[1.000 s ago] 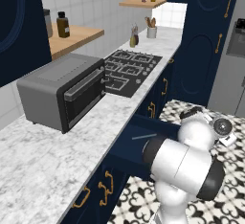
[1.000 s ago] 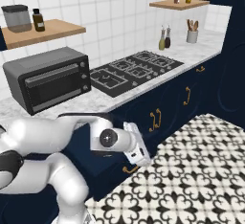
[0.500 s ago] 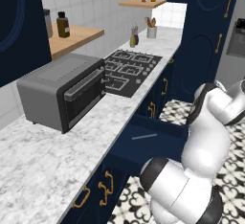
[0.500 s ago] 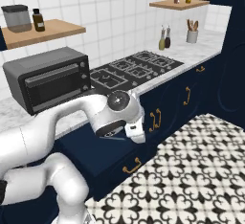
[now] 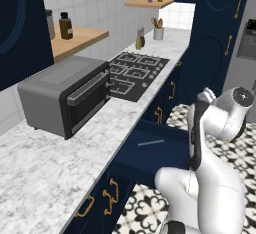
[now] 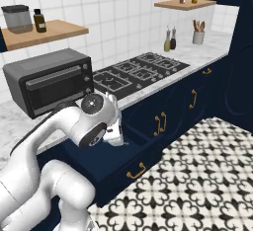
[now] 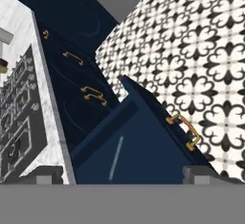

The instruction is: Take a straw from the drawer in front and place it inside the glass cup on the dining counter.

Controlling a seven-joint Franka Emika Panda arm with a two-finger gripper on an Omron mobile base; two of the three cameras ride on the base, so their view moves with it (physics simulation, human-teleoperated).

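Observation:
The navy drawer (image 5: 167,154) stands pulled out from under the marble worktop. Its gold handle (image 6: 136,172) faces the tiled floor. The straw (image 5: 151,142), thin and pale, lies flat on the drawer's dark bottom. In the hand view the straw (image 7: 115,157) sits in the drawer (image 7: 148,156), just ahead of my gripper (image 7: 122,176). My gripper is open above the drawer and holds nothing; its fingertips (image 7: 48,175) stand wide apart. The glass cup and the dining counter are out of view.
A grey toaster oven (image 5: 65,95) and a black hob (image 5: 135,70) sit on the worktop (image 5: 45,173) behind the drawer. Navy cabinet doors with gold handles (image 6: 160,122) run to the right. Patterned floor tiles (image 6: 197,175) lie in front.
My arm has swung up, lifting the hand from low beside the drawer to above it. The gripper has stayed open. The straw and the drawer have not moved.

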